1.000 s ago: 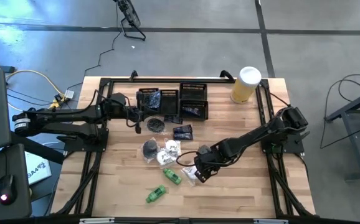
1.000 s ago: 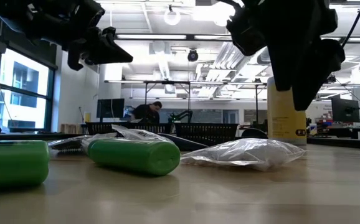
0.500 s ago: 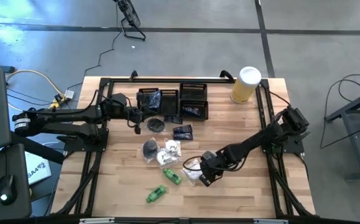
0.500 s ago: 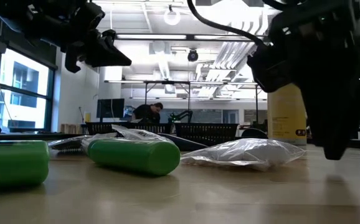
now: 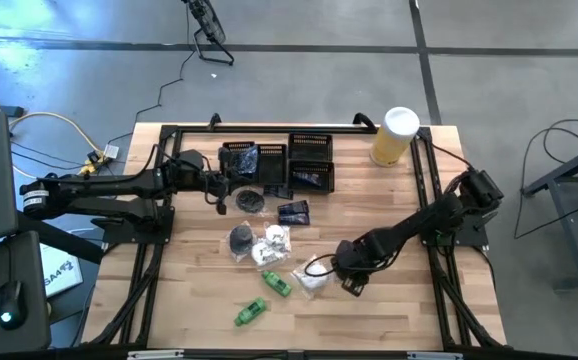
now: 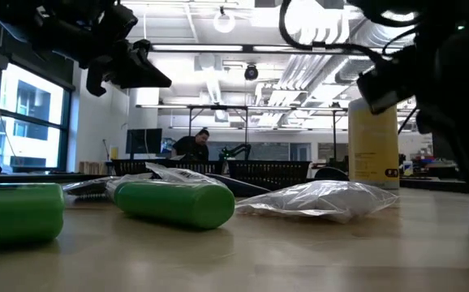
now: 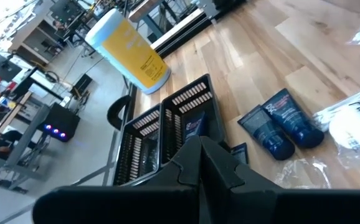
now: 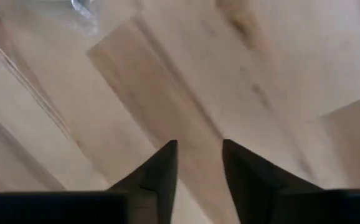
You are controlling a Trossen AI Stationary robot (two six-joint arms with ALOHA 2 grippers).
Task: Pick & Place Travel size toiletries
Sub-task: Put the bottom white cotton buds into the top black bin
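The toiletries lie loose mid-table: two green tubes (image 5: 276,284) (image 5: 251,312), white crinkly sachets (image 5: 272,241) (image 5: 313,278), a dark navy packet (image 5: 294,211) and round black pieces (image 5: 252,200) (image 5: 241,238). In the low view a green tube (image 6: 174,203) and a clear sachet (image 6: 324,199) rest flat on the wood. My right gripper (image 5: 354,284) points down just right of the nearer sachet; its fingers (image 8: 161,171) stand open over bare wood with nothing between them. My left gripper (image 5: 227,186) hangs shut and empty above the table beside the trays; it also shows in its own wrist view (image 7: 198,149).
Black mesh trays (image 5: 279,160) stand at the back, some holding dark packets. A yellow cylinder with a white lid (image 5: 395,135) stands at the back right. Bare wood (image 5: 409,310) stretches to the right of my right gripper and toward the near edge. A person shows far behind the table (image 6: 194,144).
My right gripper has moved from above the nearer white sachet toward the table's right edge and down, ending beside the sachet over bare wood. The sachet now shows uncovered.
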